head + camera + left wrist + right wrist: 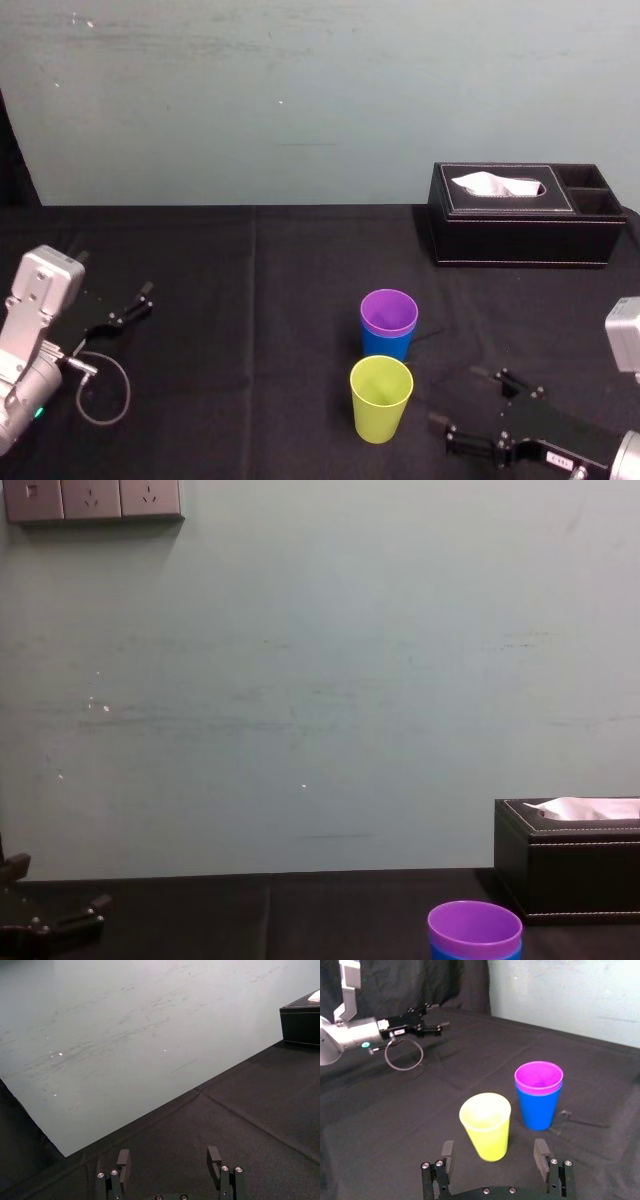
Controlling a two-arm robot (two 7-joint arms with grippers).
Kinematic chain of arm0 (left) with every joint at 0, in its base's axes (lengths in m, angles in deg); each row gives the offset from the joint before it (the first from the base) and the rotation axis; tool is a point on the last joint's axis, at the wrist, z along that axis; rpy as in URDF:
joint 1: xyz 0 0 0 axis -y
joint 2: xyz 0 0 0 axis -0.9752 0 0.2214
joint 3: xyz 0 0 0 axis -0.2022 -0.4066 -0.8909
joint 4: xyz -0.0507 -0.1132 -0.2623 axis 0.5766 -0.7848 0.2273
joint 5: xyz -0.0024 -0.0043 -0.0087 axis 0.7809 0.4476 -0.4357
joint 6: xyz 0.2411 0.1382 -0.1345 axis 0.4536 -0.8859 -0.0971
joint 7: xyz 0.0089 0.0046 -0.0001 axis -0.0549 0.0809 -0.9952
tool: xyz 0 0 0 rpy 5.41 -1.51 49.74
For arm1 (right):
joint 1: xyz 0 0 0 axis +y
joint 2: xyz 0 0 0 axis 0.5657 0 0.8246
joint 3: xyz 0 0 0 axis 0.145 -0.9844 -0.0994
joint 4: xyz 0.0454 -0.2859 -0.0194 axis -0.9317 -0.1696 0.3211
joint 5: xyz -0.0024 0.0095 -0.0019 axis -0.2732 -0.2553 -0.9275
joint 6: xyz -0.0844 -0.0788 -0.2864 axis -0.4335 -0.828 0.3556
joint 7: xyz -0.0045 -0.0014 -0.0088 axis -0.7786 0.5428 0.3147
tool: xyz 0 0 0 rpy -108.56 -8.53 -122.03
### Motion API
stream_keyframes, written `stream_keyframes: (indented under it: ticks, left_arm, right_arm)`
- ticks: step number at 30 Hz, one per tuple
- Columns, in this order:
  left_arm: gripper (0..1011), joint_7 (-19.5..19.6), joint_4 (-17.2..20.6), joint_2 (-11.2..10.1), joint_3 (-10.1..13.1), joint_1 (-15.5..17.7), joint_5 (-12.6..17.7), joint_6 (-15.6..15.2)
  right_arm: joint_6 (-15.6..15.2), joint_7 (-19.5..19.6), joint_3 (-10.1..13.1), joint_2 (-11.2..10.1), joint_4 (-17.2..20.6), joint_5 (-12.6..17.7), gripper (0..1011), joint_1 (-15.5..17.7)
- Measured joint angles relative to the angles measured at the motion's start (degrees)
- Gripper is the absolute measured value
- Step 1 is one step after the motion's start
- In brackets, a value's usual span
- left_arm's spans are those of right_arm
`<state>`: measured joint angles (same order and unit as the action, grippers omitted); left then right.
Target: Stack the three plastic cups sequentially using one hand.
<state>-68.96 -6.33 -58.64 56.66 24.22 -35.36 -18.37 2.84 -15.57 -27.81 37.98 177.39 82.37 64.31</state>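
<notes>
A purple cup (388, 310) sits nested inside a blue cup (387, 345) near the table's middle. A yellow-green cup (381, 398) stands upright just in front of them, closer to me and apart from them. My right gripper (470, 405) lies low over the table a short way right of the yellow-green cup, open and holding nothing. In the right wrist view that gripper (494, 1149) faces the yellow-green cup (485, 1126), which stands just ahead of the fingertips, with the purple cup (538, 1076) in the blue cup (537, 1110) behind. My left gripper (135, 303) rests parked and open at the far left.
A black tissue box (525, 215) stands at the back right, against the pale wall. A loop of cable (105, 385) hangs by the left arm. Black cloth (250, 330) covers the table between the left arm and the cups.
</notes>
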Motion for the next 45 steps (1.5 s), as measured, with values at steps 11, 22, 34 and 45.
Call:
stream_keyframes:
  ticks: [11,22,34,45]
  left_arm:
    - [1000,0.0,0.0,0.0,0.0,0.0,0.0,0.0]
    - [1000,0.0,0.0,0.0,0.0,0.0,0.0,0.0]
    - [1000,0.0,0.0,0.0,0.0,0.0,0.0,0.0]
    - [1000,0.0,0.0,0.0,0.0,0.0,0.0,0.0]
  right_arm:
    - [1.56,1.43,-3.58,-1.05,0.29,-2.79,1004,0.22]
    - [2.51,3.74,-6.51,1.83,-1.56,-8.44,1004,-1.38]
    - [1.95,4.45,-7.99,6.04,-5.33,-10.89,1004,-4.07]
    - [1.93,4.23,-8.7,8.39,-7.74,-12.01,1004,-6.05]
